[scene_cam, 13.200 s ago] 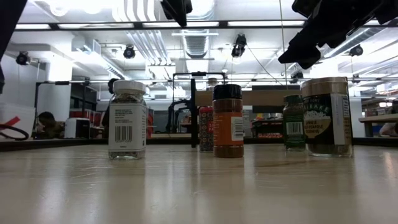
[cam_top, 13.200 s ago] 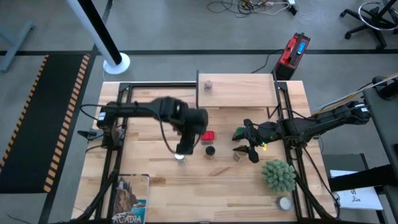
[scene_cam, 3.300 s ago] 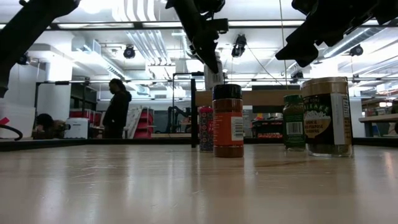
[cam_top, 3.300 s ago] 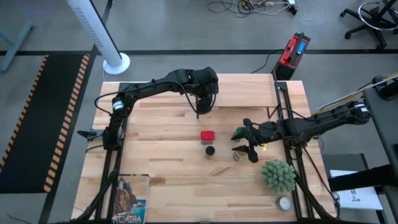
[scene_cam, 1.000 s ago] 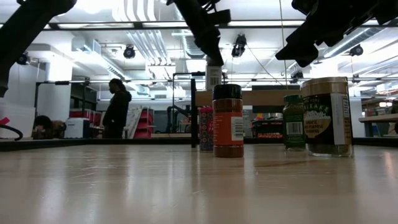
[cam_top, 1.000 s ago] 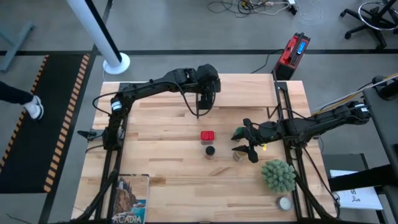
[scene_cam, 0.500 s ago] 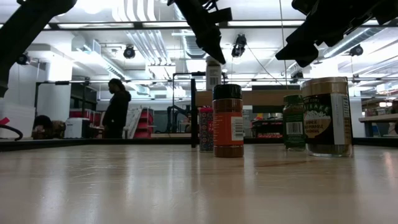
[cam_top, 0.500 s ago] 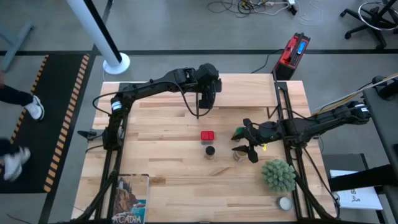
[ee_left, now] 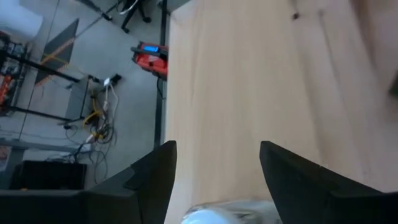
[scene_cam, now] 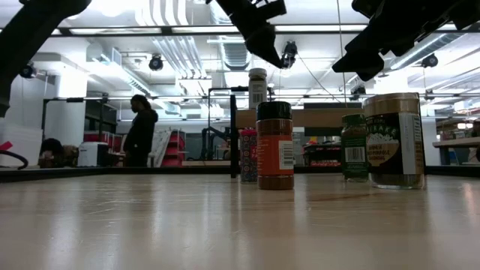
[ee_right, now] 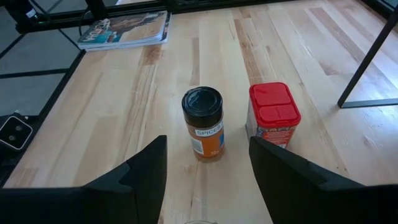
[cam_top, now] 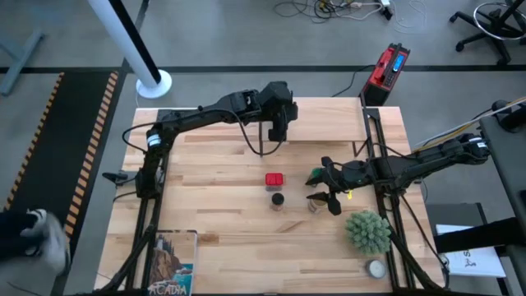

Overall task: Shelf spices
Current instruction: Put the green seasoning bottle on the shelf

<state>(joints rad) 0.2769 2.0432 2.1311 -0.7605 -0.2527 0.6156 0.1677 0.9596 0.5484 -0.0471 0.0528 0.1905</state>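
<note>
On the shelf [cam_top: 325, 119], near its left end, a white-lidded spice jar [scene_cam: 257, 86] stands upright on its base. My left gripper [cam_top: 279, 113] hangs open just above it, clear of the lid [ee_left: 214, 214], which shows between the fingers in the left wrist view. On the tabletop stand the red square tin [cam_top: 274, 179], a black-lidded jar [cam_top: 278, 199], a green-lidded jar [scene_cam: 355, 146] and a bigger jar [scene_cam: 394, 139]. My right gripper [cam_top: 322, 189] waits open beside those last two, facing the black-lidded jar [ee_right: 202, 124] and the tin [ee_right: 273, 115].
A spiky green plant [cam_top: 367, 232] and a flat white round tin [cam_top: 376, 268] sit at the near right. A magazine [cam_top: 171, 261] lies at the near left corner. The shelf's dark side panel [scene_cam: 233, 135] stands behind the jars. A person [scene_cam: 141, 127] is in the room beyond.
My left gripper has risen off the white-lidded jar and drifted a little toward the table's right edge. The jar stays upright on the shelf. A person has walked along the floor left of the table.
</note>
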